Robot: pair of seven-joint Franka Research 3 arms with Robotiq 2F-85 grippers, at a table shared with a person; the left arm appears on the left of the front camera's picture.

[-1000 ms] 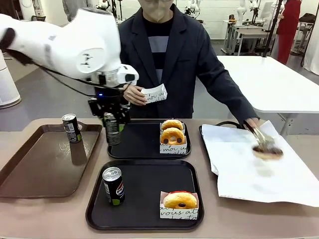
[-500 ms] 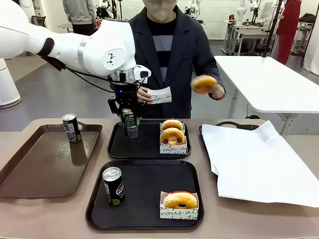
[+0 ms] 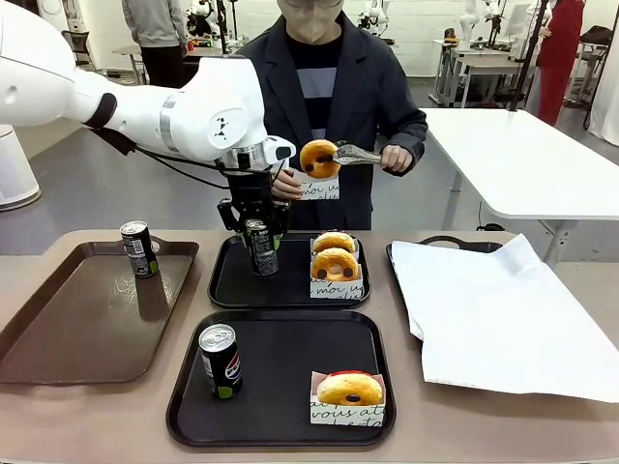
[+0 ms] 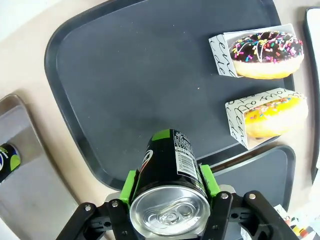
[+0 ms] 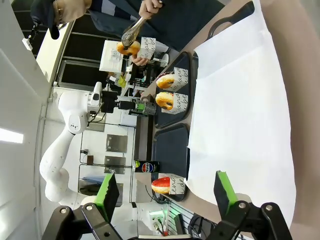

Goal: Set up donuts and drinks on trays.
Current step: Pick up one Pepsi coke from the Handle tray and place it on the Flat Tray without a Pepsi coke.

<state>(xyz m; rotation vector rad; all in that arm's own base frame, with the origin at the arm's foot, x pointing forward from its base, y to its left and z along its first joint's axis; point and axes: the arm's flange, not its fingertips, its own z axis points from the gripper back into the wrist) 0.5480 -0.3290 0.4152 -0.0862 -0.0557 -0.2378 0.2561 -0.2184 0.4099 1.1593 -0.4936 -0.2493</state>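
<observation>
Cans first: my left gripper (image 4: 169, 192) stays clamped on a black drink can (image 3: 261, 247), green pads (image 4: 207, 179) pressed against both its sides. Half a second ago that can hung over the left rim of the far black tray (image 3: 232, 286); it is now a little further in over the tray's left part, and I cannot tell whether its base touches. The person's hand (image 3: 395, 158) has swung across too: the tongs (image 3: 356, 154) now hold a glazed donut (image 3: 318, 159) right above the paper sleeve (image 3: 319, 188) in their other hand.

On the far tray two sleeved donuts (image 3: 335, 262) sit along its right edge; my left wrist camera shows one with chocolate icing and sprinkles (image 4: 267, 53) and one yellow (image 4: 274, 114). Wide bare tray floor lies between them and my can. The near black tray (image 3: 280, 423) has a can (image 3: 221, 361) near its left edge and a sleeved donut (image 3: 349, 390) in its near right corner, with open room between. A third can (image 3: 138, 248) stands at the far edge of the brown tray (image 3: 58, 329). White paper sheet (image 3: 503, 319) covers the table's right side, bare.

Sleeves carry black script; only "moi" reads on the far-tray one. A barcode runs down my can.

My right gripper (image 5: 165, 187) hangs with its jaws wide apart, holding nothing.
</observation>
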